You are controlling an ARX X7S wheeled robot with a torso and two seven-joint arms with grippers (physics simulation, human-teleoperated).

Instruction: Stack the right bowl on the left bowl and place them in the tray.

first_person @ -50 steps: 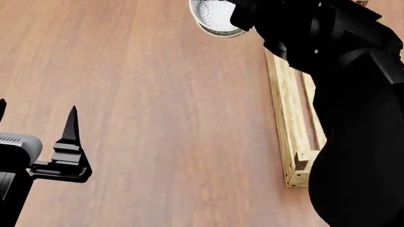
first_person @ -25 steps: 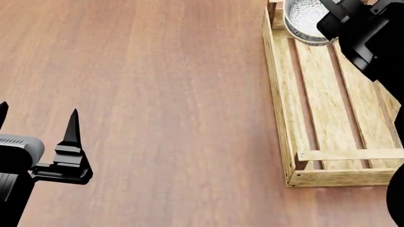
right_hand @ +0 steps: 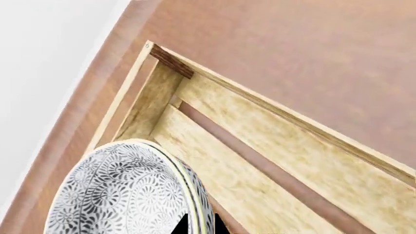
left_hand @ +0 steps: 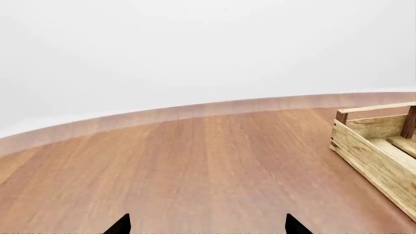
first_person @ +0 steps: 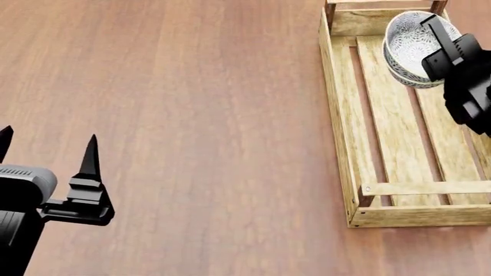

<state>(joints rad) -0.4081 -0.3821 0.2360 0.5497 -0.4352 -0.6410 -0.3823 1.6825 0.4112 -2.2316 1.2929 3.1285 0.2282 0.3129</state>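
Two patterned white bowls (first_person: 410, 41), nested one in the other with both rims showing, hang tilted over the far end of the tray (first_person: 337, 115), a long light-wood slatted crate at the right of the head view. My right gripper (first_person: 438, 35) is shut on their rim. The right wrist view shows the bowls (right_hand: 110, 195) with my right gripper's (right_hand: 200, 225) two tips either side of the rim, above the tray's (right_hand: 273, 105) far corner. My left gripper (first_person: 48, 135) is open and empty at the lower left, over bare table. In its wrist view, my left gripper (left_hand: 206, 224) faces open table beside the tray (left_hand: 370, 156).
The brown wooden table (first_person: 192, 115) spreads left of the tray. Its rounded far edge (left_hand: 195, 109) meets a plain white background. My right arm (first_person: 472, 98) hangs over the tray's right side.
My right arm has carried the bowls rightwards from above the table's far middle to over the tray's far end, uncovering the tray in the head view. The left arm has stayed put.
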